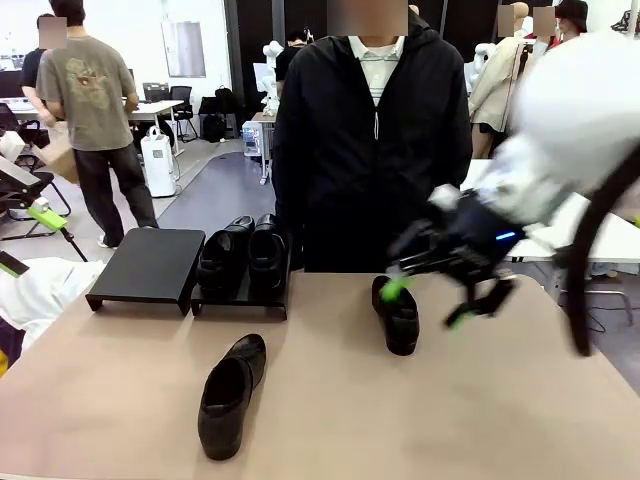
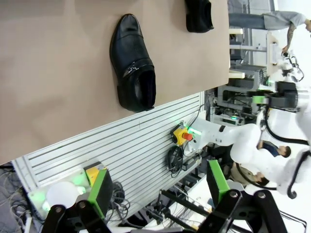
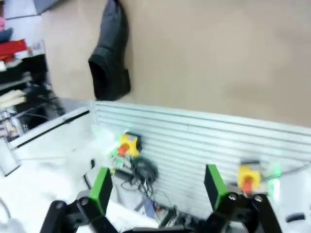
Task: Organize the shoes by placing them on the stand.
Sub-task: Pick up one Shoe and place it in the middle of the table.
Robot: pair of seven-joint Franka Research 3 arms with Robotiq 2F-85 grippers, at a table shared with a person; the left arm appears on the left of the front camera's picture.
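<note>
Both jaws wide open, empty — right one's hanging near the right shoe (image 1: 400,318), sloppy swing could knock it.

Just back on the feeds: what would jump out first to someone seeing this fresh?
The blurred right claw, open, hangs close to a black shoe on the right side of the table, in front of the person. Two shoes sit side by side on the right platform of the stand; a fourth shoe lies nearer the camera.
</note>
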